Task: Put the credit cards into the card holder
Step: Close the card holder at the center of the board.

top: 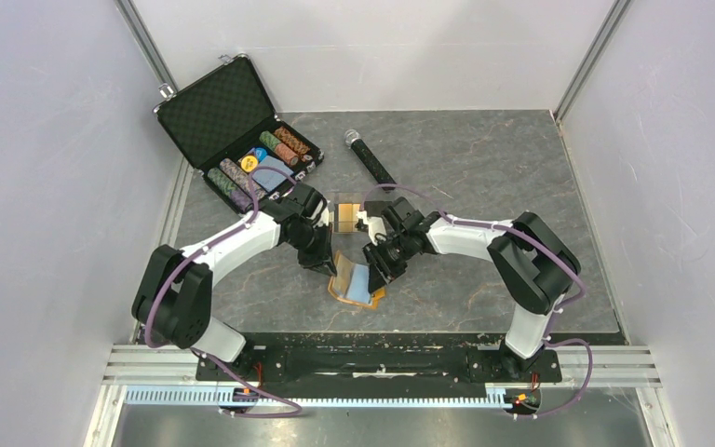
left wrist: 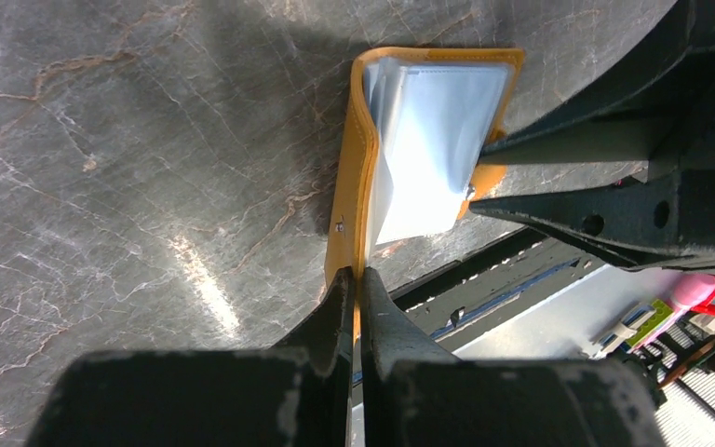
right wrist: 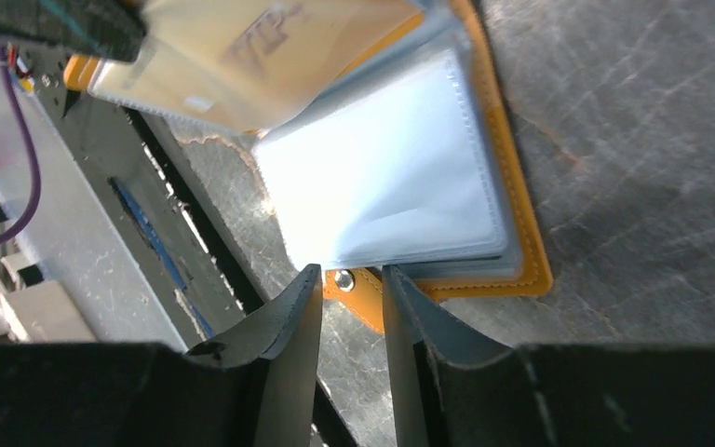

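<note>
Your left gripper (left wrist: 356,291) is squeezed tight on the orange edge of the card holder (left wrist: 343,214) and holds that flap up. Your right gripper (right wrist: 349,272) has its fingers a little apart, with the small snap tab (right wrist: 363,296) between the tips. You cannot tell if they pinch it.

The card holder lies open on the grey stone-look table (top: 484,177), between your two arms, with its pale blue pockets showing. The gold credit cards (top: 344,216) lie just behind it. An open black chip case (top: 214,112) sits at the back left, with a black microphone (top: 370,158) to its right. White walls (top: 363,47) stand all around.
</note>
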You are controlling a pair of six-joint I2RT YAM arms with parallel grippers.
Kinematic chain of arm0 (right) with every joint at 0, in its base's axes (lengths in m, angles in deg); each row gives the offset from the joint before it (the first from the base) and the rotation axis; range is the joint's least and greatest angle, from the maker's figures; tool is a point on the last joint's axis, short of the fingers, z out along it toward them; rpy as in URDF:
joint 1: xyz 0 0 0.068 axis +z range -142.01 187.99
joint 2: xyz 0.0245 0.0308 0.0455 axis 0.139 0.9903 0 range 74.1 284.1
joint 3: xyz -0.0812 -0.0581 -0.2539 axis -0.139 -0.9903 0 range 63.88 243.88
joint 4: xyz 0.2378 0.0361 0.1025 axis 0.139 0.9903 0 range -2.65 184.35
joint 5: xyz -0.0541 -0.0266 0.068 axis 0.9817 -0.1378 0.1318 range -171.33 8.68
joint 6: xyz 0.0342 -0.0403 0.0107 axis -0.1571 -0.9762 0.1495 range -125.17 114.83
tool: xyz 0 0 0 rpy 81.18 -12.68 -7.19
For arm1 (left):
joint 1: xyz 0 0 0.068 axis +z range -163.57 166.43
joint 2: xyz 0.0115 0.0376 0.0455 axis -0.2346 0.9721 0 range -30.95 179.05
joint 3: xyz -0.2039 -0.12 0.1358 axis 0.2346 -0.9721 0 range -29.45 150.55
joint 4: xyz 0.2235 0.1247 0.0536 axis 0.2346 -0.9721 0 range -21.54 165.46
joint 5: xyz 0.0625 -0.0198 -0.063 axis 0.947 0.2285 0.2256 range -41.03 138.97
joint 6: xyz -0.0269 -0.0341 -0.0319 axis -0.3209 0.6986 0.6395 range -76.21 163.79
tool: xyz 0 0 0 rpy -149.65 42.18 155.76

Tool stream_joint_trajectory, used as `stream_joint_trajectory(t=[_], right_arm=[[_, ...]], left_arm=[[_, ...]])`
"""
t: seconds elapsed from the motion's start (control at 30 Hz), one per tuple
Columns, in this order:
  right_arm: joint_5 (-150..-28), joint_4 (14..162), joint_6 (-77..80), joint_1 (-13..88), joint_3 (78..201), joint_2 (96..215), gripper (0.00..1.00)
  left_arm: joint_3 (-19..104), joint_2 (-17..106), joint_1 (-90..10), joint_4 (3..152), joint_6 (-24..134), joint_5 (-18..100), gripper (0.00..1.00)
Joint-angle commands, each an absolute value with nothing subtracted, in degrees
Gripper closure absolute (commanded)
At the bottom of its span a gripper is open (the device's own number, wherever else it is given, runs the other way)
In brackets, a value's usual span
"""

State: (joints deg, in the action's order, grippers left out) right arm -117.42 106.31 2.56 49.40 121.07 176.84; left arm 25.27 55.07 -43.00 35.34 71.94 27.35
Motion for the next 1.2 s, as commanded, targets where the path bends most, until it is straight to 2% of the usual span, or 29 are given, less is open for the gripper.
stream_joint_trajectory(t=[0.0, 0.23, 0.47, 0.63, 0.83, 1.17], right_arm=[[-123.4, 108.7, -0.5, 50.0, 120.5, 177.6, 0.68], [-121.9, 116.2, -4.7, 50.0, 121.1, 177.0, 0.69], [-117.0, 118.4, -5.3, 49.9, 122.4, 176.0, 0.68], [-116.6, 115.5, -0.9, 49.8, 122.7, 176.7, 0.67], [-118.7, 112.7, 2.1, 48.8, 123.3, 175.8, 0.67], [-124.3, 107.6, 7.4, 44.0, 119.9, 171.3, 0.66]], left_arm=[[27.5, 55.2, -41.3, 37.8, 72.7, 26.0, 0.98], [28.5, 54.9, -38.8, 36.4, 71.2, 26.0, 0.98], [35.5, 58.8, -38.9, 25.0, 60.2, 30.9, 0.97], [36.1, 60.6, -40.0, 24.7, 58.2, 29.8, 0.84], [37.7, 63.7, -43.5, 27.3, 60.7, 25.8, 0.63], [37.1, 66.0, -47.4, 39.3, 69.7, 16.1, 0.52]])
